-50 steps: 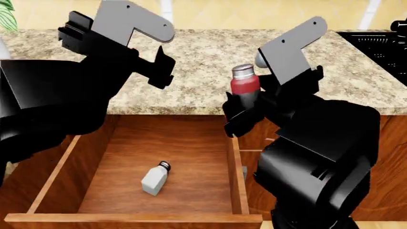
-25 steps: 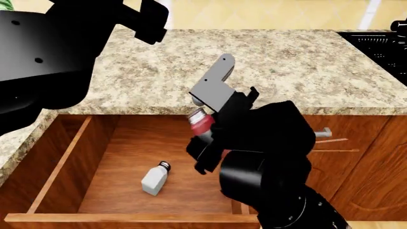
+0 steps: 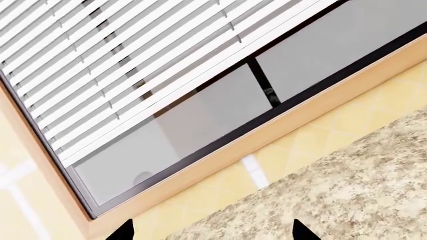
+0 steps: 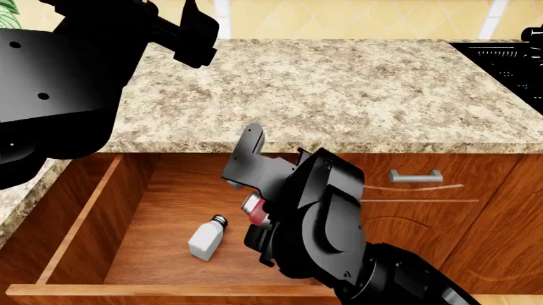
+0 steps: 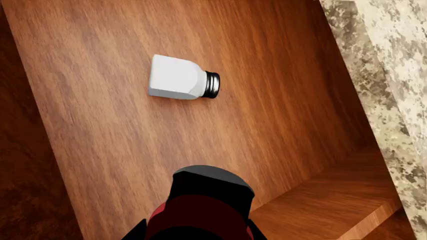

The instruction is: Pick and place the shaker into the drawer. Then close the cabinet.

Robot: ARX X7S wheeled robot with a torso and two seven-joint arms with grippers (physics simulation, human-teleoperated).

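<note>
The shaker (image 4: 254,212), red with a grey metal cap (image 5: 212,178), hangs tilted just above the floor of the open drawer (image 4: 149,216). My right gripper (image 4: 259,223) is shut on its body, and its black fingers (image 5: 137,231) flank the shaker in the right wrist view. The drawer floor (image 5: 100,150) fills most of that view. The drawer stands pulled far out of the cabinet, with its front panel (image 4: 170,291) nearest me. My left gripper (image 4: 193,37) is raised over the counter's back left. Its fingertips (image 3: 126,232) are wide apart with nothing between them.
A white shaker with a dark cap (image 4: 206,237) (image 5: 180,79) lies on its side on the drawer floor, left of the red one. The granite counter (image 4: 339,89) runs behind the drawer. A door with a steel bar handle (image 4: 416,176) stands at the right, a black stove (image 4: 509,57) at the far right.
My right arm has carried the red shaker from the counter's edge down into the drawer, tipping it over. My left arm rose and swung to the upper left.
</note>
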